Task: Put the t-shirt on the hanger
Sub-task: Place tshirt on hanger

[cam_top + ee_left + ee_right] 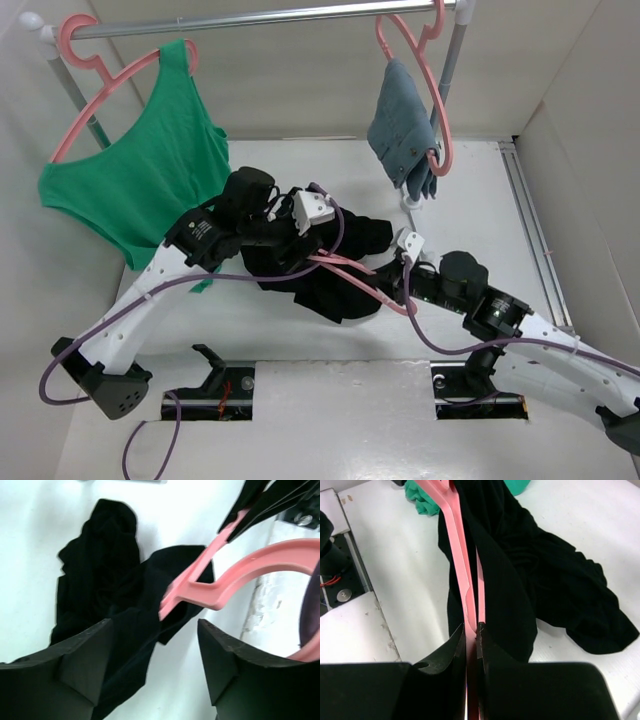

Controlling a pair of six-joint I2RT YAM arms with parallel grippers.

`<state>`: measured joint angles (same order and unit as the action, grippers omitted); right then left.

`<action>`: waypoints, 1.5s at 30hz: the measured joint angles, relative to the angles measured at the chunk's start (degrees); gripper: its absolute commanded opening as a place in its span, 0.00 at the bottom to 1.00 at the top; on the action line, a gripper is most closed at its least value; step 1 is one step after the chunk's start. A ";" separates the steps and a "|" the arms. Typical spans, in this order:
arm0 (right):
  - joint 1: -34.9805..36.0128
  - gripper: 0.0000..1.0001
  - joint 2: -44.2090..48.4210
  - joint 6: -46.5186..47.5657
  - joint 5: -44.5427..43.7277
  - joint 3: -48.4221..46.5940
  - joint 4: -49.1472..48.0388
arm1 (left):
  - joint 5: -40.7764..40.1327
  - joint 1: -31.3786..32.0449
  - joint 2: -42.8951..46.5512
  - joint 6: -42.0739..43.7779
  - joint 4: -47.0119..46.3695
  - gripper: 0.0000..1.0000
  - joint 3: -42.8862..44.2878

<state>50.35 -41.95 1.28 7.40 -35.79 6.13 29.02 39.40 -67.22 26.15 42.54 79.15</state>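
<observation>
- The t-shirt (318, 285) lies in a crumpled heap in the middle of the bench (480, 200), between my two arms.
- The hanger (456, 545) runs above the heap. The right jaws are pressed tight on one thin bar of it.
- The left jaws are spread wide with nothing in them. They hang well above the shirt, and one end of the hanger pokes out right in front of them.
- I think the step in hand is to get the left jaws onto the end of the hanger.
- To do it well, I would hold the hanger steady with the right jaws. It is thin, smooth plastic, so it may twist or slip in the pinch.
- With the left jaws I would grab just the end of the hanger.
- The shirt is soft, floppy and all black, so the folds are hard to see. I cannot tell where the neck hole is.
- The hanger is salmon pink, flat and narrow, with round corners that should not catch the cloth.
- The green top (140, 180) hangs close to my left arm (150, 290). I would move slowly there so I do not snag it.
</observation>
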 measured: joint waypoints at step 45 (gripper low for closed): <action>0.20 0.00 -3.72 1.84 3.98 2.19 2.60 | -10.10 -1.36 7.85 31.08 -14.58 0.88 -24.28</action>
<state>50.54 -45.67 3.11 11.38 -33.61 8.73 18.92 38.04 -59.37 57.23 27.97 54.87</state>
